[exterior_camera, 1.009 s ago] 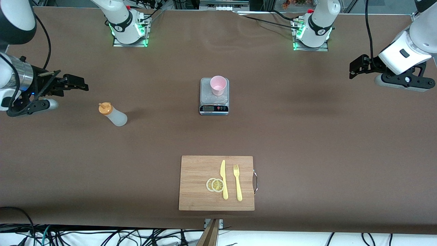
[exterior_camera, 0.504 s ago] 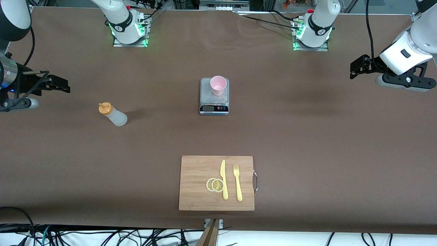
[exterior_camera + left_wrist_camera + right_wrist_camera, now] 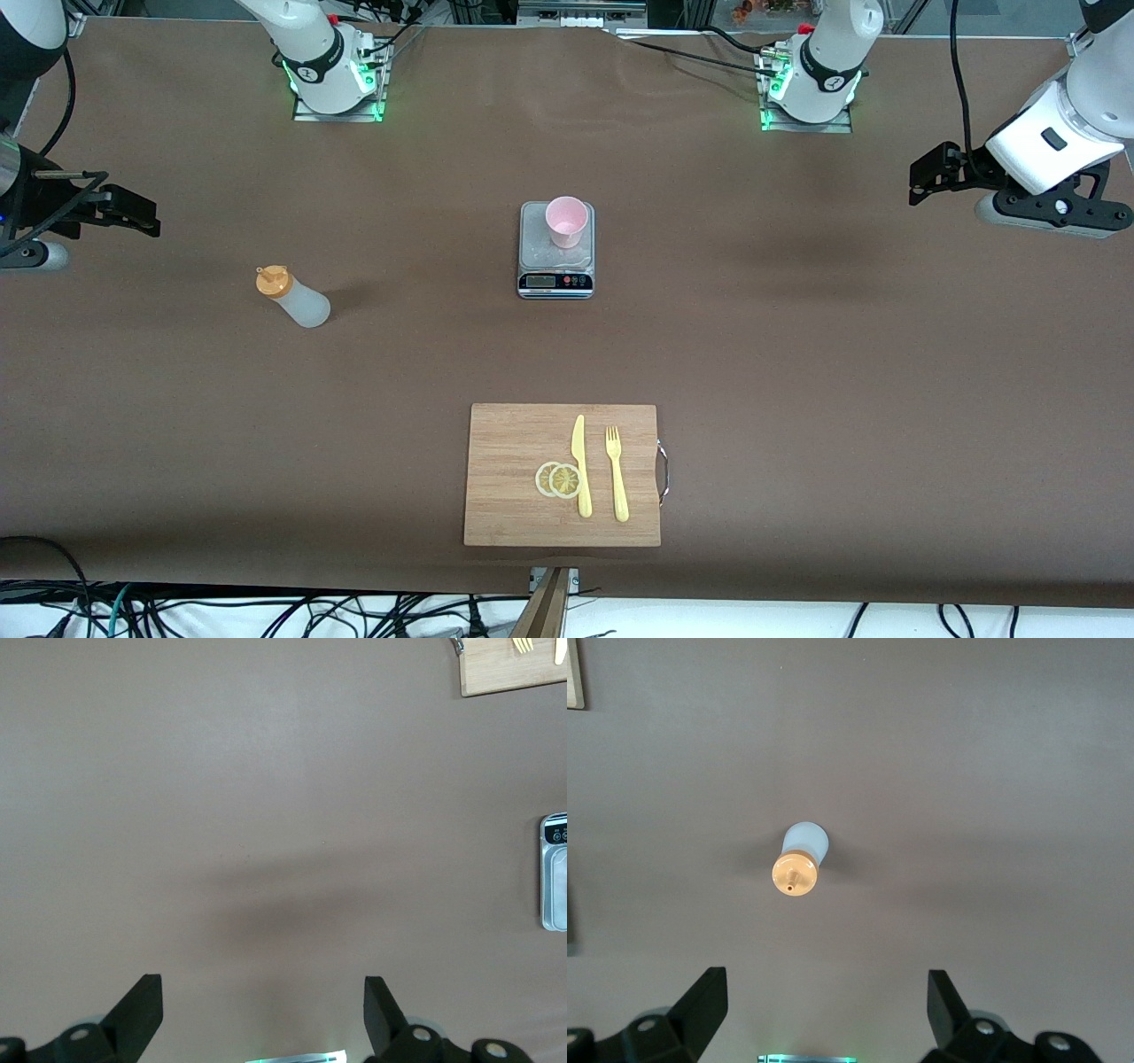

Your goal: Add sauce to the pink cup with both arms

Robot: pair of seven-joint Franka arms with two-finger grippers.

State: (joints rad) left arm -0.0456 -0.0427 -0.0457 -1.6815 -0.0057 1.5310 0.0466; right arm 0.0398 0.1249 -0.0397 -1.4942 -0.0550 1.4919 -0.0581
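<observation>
Judging by its translucent, thin-looking plastic, we expect the sauce bottle (image 3: pixel 297 299) to be light and soft-walled, so we would pinch it around the middle of the body, below the orange cap, gently enough not to squirt early. It stands on the table toward the right arm's end, well apart from the pink cup (image 3: pixel 566 221), which sits on the scale (image 3: pixel 555 266). Both the right gripper (image 3: pixel 827 988) and the left gripper (image 3: pixel 263 992) hang spread wide and empty over bare table, each at its own end.

Brown table (image 3: pixel 797 372) w/ matte cover, cables (image 3: pixel 266 611) (tangled) under front edge
</observation>
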